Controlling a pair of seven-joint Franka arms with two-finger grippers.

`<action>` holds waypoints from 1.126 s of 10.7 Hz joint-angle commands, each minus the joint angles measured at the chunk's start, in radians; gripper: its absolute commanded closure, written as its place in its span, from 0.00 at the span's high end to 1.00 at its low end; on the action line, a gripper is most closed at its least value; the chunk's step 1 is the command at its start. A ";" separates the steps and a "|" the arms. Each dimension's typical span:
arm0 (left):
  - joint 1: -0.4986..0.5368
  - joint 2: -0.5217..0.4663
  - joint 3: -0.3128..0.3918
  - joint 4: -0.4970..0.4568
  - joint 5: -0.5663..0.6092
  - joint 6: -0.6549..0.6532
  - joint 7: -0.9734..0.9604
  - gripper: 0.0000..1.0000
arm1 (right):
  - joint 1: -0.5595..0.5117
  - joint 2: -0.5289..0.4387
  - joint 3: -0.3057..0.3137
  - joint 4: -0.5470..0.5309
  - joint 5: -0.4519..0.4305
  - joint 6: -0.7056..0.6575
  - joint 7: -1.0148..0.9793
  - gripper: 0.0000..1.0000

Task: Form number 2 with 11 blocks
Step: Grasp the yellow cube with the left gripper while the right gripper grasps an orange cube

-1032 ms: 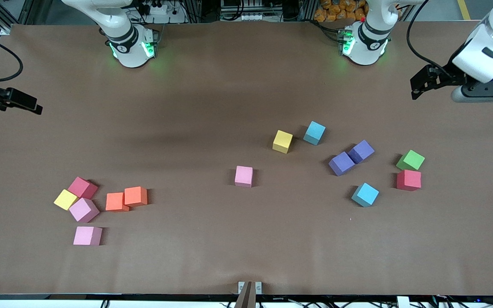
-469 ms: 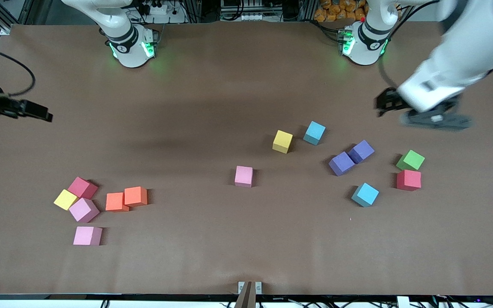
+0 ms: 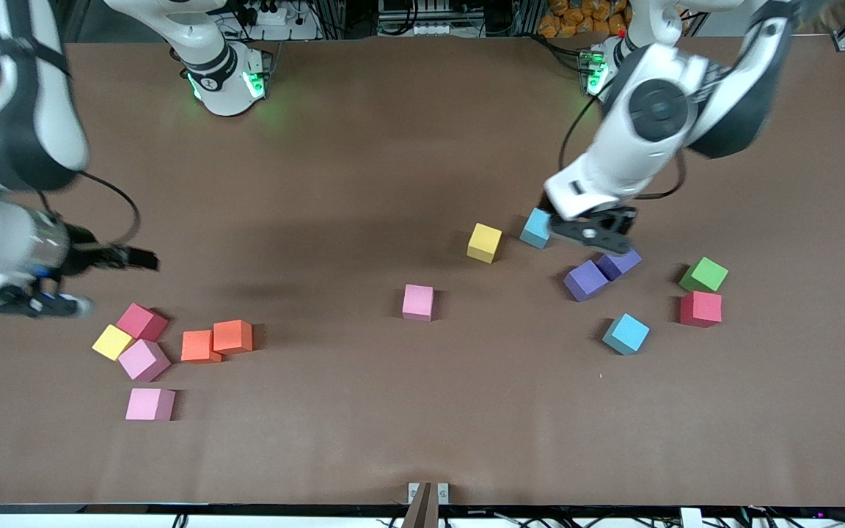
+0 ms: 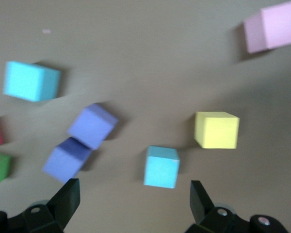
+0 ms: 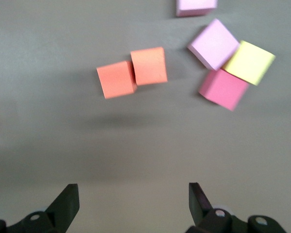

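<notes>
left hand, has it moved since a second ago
Yes. The left hand has swung in from the table edge at the left arm's end toward the middle, and now hangs open by the light blue foam cube beside the yellow foam cube.

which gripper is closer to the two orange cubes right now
Right. The right gripper hangs open near the orange cubes, toward the right arm's end; the left gripper is open over the light blue cube.
</notes>
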 commanded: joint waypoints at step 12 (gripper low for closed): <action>-0.190 0.297 0.010 -0.005 -0.005 0.270 -0.308 1.00 | -0.049 0.364 0.002 0.023 0.017 0.520 -0.112 0.71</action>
